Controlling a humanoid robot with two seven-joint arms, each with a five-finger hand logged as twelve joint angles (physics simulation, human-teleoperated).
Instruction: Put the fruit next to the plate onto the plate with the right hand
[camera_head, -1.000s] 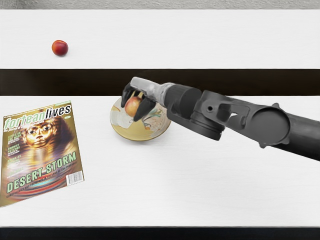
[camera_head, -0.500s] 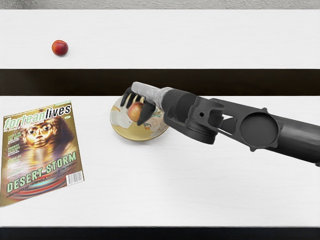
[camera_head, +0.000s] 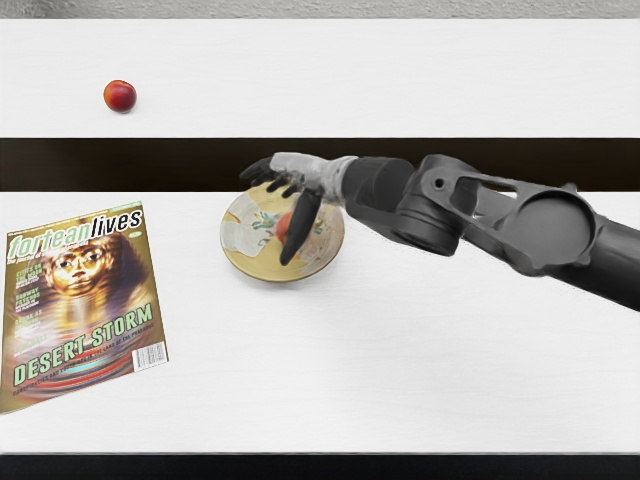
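The right hand (camera_head: 298, 182), pale grey across the back with dark fingers, hovers over the far rim of the plate, its fingers spread and holding nothing. One dark finger points down across the fruit. The fruit (camera_head: 284, 227), small, round and red-orange with smooth skin, sits in the plate, half hidden behind that finger. It looks light and firm but liable to roll, so a hold would best wrap its widest part from above, with fingers on opposite sides. The plate (camera_head: 245, 258) is a shallow round dish, glossy like glazed ceramic and probably brittle, with an ochre rim and a pale painted centre. The bulky dark arm (camera_head: 500, 225) reaches in from the right. On the matte white tabletop (camera_head: 400, 370) a glossy magazine (camera_head: 80, 300) lies flat at the left. A second fruit (camera_head: 120, 96) rests well apart, on the far tabletop beyond a dark gap.
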